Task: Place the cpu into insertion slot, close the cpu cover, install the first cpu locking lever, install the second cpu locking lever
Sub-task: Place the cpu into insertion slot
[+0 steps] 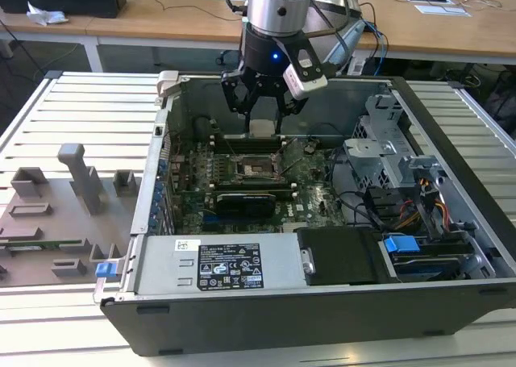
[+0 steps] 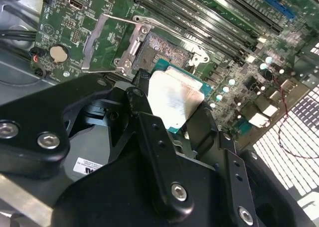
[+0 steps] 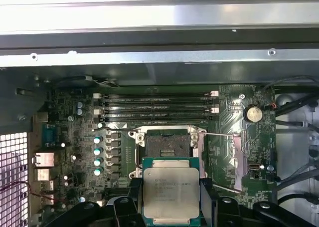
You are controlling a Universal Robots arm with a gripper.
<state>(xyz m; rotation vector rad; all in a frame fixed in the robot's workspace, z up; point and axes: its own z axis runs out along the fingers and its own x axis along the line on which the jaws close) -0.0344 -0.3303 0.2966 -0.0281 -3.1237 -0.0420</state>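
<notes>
My gripper point(image 1: 262, 123) is shut on the cpu point(image 1: 262, 128), a flat square chip with a silvery top, and hangs inside the open computer case just above the motherboard. In both wrist views the cpu point(image 3: 171, 189) point(image 2: 174, 100) sits clamped between the black fingers point(image 3: 207, 199), a short way off the insertion slot point(image 3: 167, 147) point(image 2: 167, 50). The slot's dark pin field lies bare. The cpu cover point(image 3: 234, 159) point(image 2: 94, 50) is swung open to one side of the slot. Thin wire levers point(image 3: 222, 134) stick out from the slot's frame.
Long memory slots point(image 3: 157, 105) run beside the socket. A black expansion card point(image 1: 246, 199), the power supply point(image 1: 226, 266) and a drive cage point(image 1: 387, 153) crowd the case. A grey fixture tray point(image 1: 56, 214) lies at the exterior view's left.
</notes>
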